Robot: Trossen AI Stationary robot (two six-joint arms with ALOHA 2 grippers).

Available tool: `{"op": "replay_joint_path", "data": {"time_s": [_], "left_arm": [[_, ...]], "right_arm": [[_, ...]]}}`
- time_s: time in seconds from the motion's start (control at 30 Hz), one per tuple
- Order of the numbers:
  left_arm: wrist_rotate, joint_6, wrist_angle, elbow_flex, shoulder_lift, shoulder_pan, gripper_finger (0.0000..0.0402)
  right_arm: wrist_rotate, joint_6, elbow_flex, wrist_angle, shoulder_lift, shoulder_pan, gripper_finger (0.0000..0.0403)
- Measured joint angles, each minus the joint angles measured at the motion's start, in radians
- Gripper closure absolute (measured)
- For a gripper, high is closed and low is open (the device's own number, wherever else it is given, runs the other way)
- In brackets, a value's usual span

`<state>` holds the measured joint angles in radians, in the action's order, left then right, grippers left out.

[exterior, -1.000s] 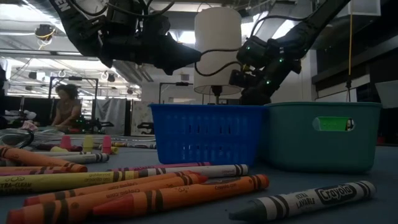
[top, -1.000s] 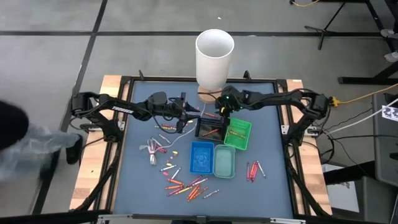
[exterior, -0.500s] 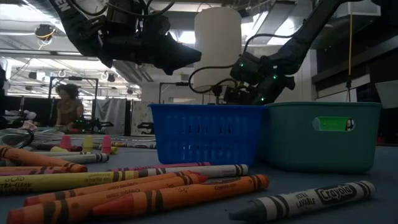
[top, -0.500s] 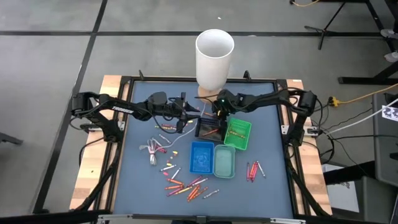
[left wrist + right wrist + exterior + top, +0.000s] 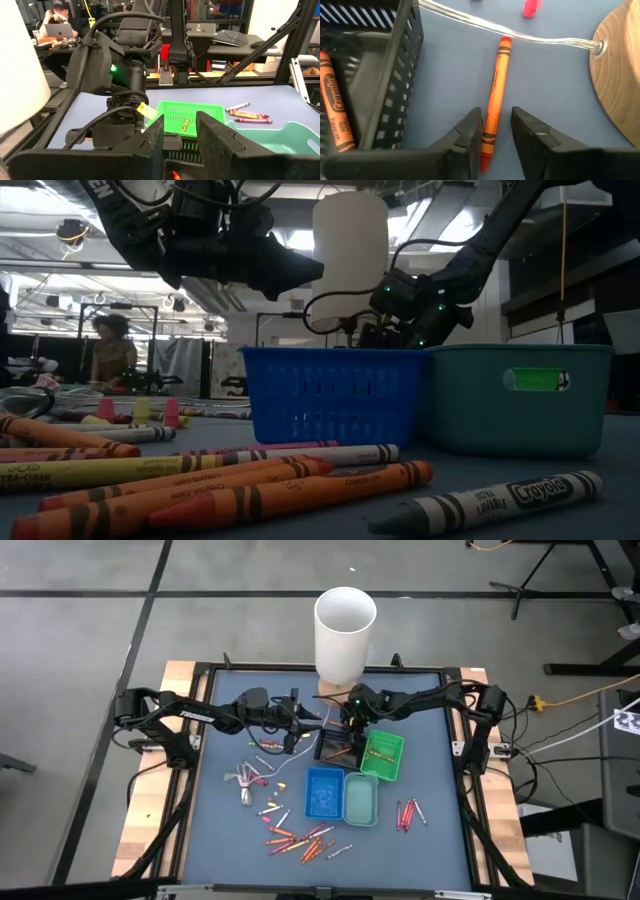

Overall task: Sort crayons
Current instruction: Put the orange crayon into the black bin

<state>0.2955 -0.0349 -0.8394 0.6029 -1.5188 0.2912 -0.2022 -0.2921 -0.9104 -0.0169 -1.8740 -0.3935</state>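
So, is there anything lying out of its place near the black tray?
Yes. One orange crayon lies on the mat just outside the black tray, under the clear cord, while another orange one already sits inside. The right gripper straddles the stray.

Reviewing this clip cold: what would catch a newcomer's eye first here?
The tall white cylinder at the table's far edge dominates. In front of it sit four small trays, black, green, blue and teal, with loose crayons strewn nearer the front. The right gripper straddles an orange crayon beside the black tray.
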Motion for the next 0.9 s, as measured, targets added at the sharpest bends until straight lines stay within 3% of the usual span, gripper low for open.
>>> {"op": "replay_joint_path", "data": {"time_s": [0.37,0.63,0.9], "left_arm": [[0.0,0.0,0.0,0.0,0.0,0.0,0.0303],[0.0,0.0,0.0,0.0,0.0,0.0,0.0303],[0.0,0.001,0.0,0.0,0.0,0.0,0.0303]], "right_arm": [[0.008,-0.001,0.001,0.002,-0.002,0.001,0.0385],[0.009,-0.001,-0.037,0.054,-0.001,0.0,0.0384],[0.026,-0.002,-0.18,0.302,-0.008,0.0,0.0382]]}}
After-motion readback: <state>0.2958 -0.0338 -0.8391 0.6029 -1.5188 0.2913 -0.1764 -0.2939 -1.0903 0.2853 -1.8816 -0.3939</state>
